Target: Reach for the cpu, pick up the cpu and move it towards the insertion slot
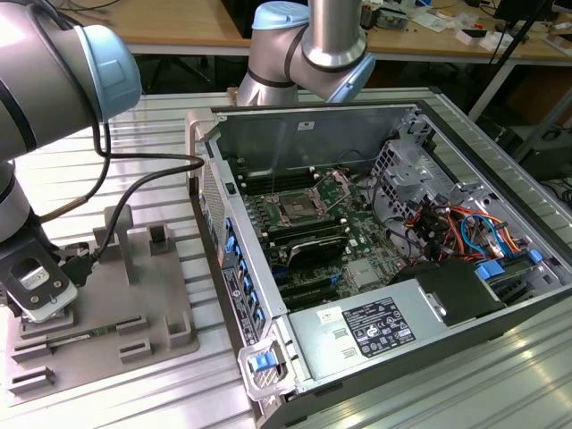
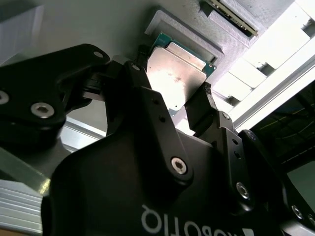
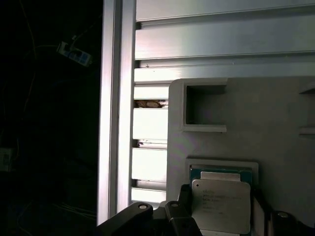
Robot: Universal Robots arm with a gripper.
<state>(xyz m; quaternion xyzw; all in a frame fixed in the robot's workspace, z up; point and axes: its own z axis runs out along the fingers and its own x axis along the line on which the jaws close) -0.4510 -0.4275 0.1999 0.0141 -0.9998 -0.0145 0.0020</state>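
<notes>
Counted: two robot arms (image 1: pixel 54 80), one carrying one gripper (image 2: pixel 172 88) with two fingers (image 2: pixel 204 101). One cpu (image 3: pixel 220 205) and one gray fixture plate (image 1: pixel 134 331) are recorded at the exterior view's left. One insertion slot (image 1: pixel 296 211) is noted inside one open computer case (image 1: pixel 304 134) at its right.

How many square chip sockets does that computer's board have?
1. The socket sits between long black slots on the green board; cables at the exterior view's right may hide others.
</notes>
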